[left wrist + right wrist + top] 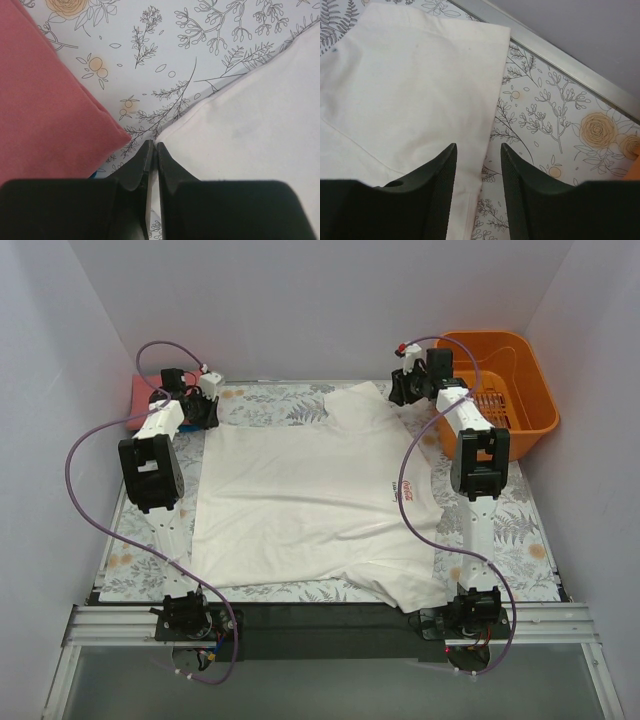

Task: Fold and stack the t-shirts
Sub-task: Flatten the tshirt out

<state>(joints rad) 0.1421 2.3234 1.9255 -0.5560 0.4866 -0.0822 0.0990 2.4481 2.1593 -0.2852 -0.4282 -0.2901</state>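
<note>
Your white shirt lies spread flat and smooth on the floral cover. The salmon shirt, folded with a soft rounded edge, sits at the far left corner. Your left gripper is pressed together at the white hem; I cannot tell if it pinches cloth. Your right gripper stands apart, empty, over a straight edge of the white shirt.

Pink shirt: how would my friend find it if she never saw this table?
Start at the big white shirt spread flat over the flowery table cover. Go to the far left corner, right beside the left gripper. The pink shirt lies there, folded small, the only pink cloth; the orange basket sits on the other side.
</note>
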